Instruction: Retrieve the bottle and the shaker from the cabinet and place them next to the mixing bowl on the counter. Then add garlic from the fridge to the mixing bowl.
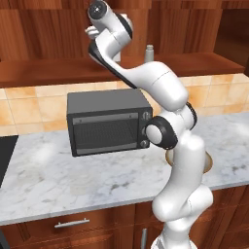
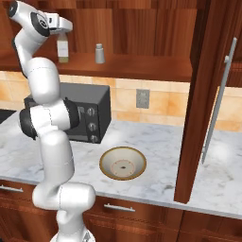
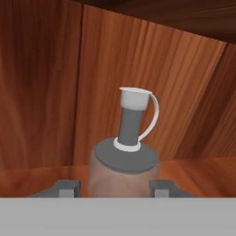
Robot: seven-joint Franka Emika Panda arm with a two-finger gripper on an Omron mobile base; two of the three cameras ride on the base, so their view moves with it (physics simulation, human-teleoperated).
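Basically the first step was in hand: fetching the bottle (image 3: 128,152) from the cabinet (image 2: 142,28). The tool (image 3: 113,189) was up at the shelf board (image 1: 44,73) with a finger tip on either side of the bottle's body, in the hand view; the fingers were still open, with a gap between the left one and the bottle, so it hadn't closed on the bottle yet. The bottle stood upright on the shelf, the tool around its upper part in the right base view. The shaker (image 2: 99,53) stood just beside it on the same board, untouched. The mixing bowl (image 2: 123,163) sat on the table (image 2: 156,142) below, in front of the dark toaster oven (image 1: 108,121). Next move probably called for closing the fingers on the bottle, lifting it straight up, drawing it out clear of the shaker, then lowering it beside the bowl.
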